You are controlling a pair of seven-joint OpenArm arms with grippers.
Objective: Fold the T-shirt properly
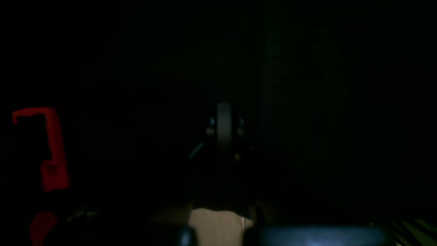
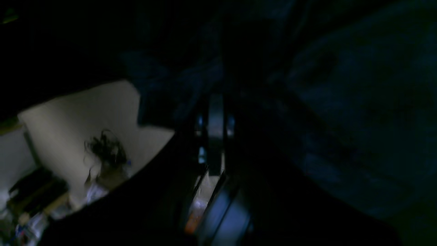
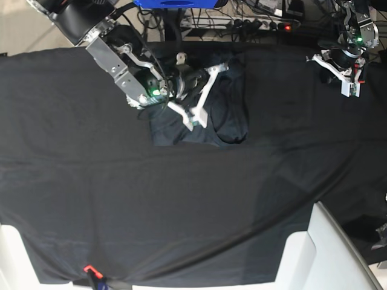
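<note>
Black table cloth covers the whole work surface in your base view, wrinkled, with white blocks at the near corners.

Your right gripper sits at the far middle of the table, white fingers lying over the T-shirt. Jaws read as closed; whether they pinch any fabric you can't tell from above. In the right wrist view the closed fingers point into dim bluish folds of the shirt, too dark to confirm a grip.

T-shirt lies as a compact dark bundle at the far centre, directly under and just beside that gripper, neckline curve visible on its near-right part.

Your left gripper is at the far right corner, well apart from the shirt, jaws together, nothing in them. Left wrist view is almost black: just the closed fingers, a red shape at the left edge, a beige patch at the bottom centre and green stripes at the lower right corner show.

Power strip and cables run behind the table's far edge.
</note>
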